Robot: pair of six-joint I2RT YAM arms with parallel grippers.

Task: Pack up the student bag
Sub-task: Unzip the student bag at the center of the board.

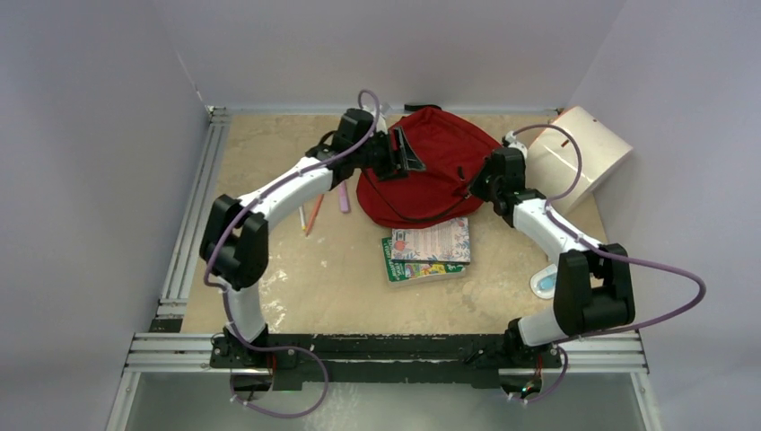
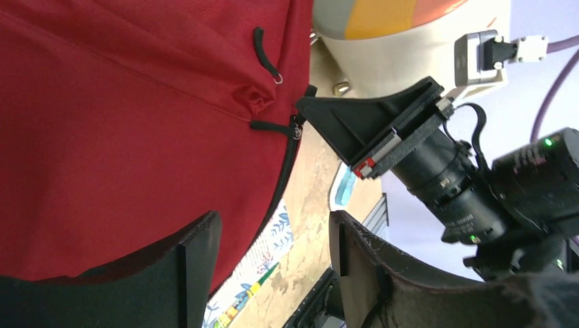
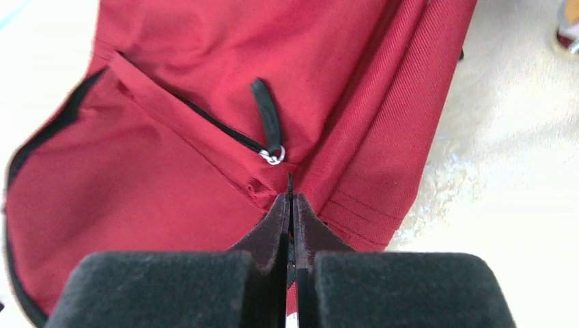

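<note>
The dark-red student bag [image 1: 441, 154] lies at the back middle of the table, its black zipper line curving along the near edge. It fills about the left half of the left wrist view [image 2: 130, 123] and much of the right wrist view [image 3: 164, 184]. My right gripper [image 1: 476, 186] is at the bag's right edge, shut on a thin black zipper pull [image 2: 273, 126]; its closed tips [image 3: 290, 205] pinch it at the seam. A second black pull with a metal ring [image 3: 267, 123] hangs free just above. My left gripper [image 1: 410, 153] is open and empty over the bag's left part [image 2: 273, 253].
A stack of colourful books [image 1: 429, 249] lies in front of the bag. Pens [image 1: 344, 197] and an orange pencil [image 1: 314, 215] lie to its left. A white rounded box [image 1: 579, 154] stands at the back right. A small white-and-blue item [image 1: 545, 283] lies by the right arm.
</note>
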